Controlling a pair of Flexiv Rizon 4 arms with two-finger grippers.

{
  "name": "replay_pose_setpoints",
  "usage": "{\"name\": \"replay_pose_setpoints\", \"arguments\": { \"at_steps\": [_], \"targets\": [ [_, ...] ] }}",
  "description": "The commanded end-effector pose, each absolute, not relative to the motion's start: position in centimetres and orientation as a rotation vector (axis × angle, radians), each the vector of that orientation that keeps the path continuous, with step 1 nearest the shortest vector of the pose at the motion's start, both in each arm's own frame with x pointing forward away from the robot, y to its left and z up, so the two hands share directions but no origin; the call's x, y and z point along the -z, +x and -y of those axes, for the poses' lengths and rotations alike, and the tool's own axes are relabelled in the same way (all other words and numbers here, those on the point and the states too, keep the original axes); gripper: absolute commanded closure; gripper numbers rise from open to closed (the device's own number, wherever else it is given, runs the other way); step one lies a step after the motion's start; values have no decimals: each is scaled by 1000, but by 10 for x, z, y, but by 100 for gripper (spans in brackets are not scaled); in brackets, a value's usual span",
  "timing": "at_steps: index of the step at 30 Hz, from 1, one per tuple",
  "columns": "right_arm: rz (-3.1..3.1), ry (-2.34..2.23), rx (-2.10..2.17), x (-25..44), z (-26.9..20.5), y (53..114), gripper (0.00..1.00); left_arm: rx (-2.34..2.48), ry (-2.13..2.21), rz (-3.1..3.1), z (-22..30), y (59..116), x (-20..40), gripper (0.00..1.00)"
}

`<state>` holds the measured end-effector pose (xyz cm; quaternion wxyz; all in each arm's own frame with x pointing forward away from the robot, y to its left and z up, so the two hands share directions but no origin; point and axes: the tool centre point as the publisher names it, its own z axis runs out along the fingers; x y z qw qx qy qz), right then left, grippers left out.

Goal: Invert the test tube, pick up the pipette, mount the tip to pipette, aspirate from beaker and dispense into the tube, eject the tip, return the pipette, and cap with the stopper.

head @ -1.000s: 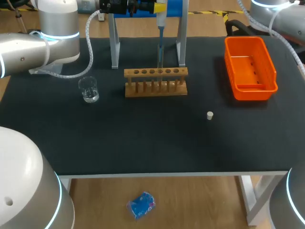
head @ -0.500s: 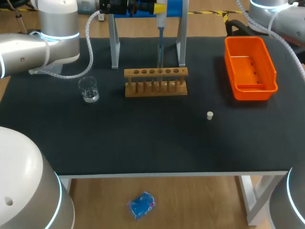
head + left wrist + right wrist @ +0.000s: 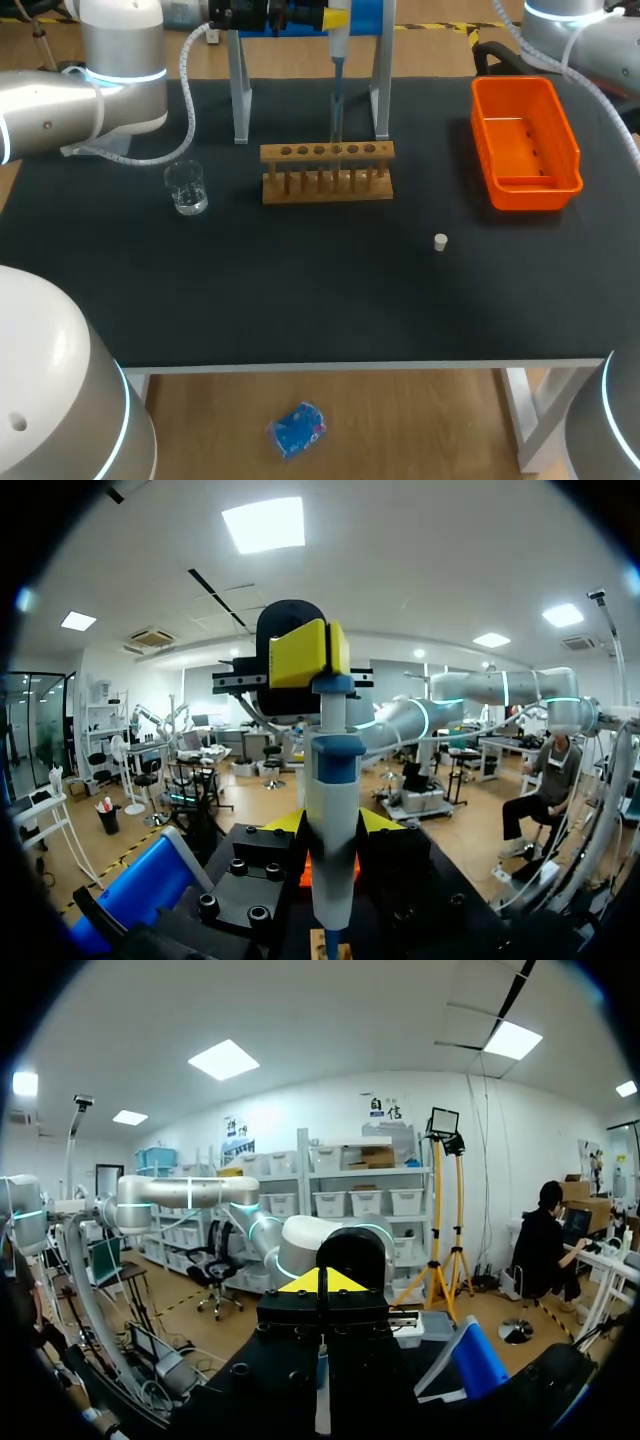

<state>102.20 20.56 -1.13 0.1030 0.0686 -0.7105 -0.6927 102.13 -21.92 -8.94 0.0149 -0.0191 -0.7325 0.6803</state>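
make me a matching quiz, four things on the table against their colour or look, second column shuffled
Things:
1 beaker
2 rack
3 bin
4 stopper

Looks:
a orange
b white
c clear
d wooden

Pairs: 1-c, 2-d, 3-a, 4-b
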Motion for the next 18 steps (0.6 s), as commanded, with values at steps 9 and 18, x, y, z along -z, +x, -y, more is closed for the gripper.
{"name": "replay_pose_setpoints", "arguments": {
  "at_steps": [9, 18],
  "targets": [
    [2087, 195, 2046, 20, -205, 1021, 100, -2117, -61, 2279, 220, 1023, 86, 100],
    [2078, 183, 2047, 24, -205, 1018, 100, -2117, -61, 2279, 220, 1023, 86, 100]
  ]
}}
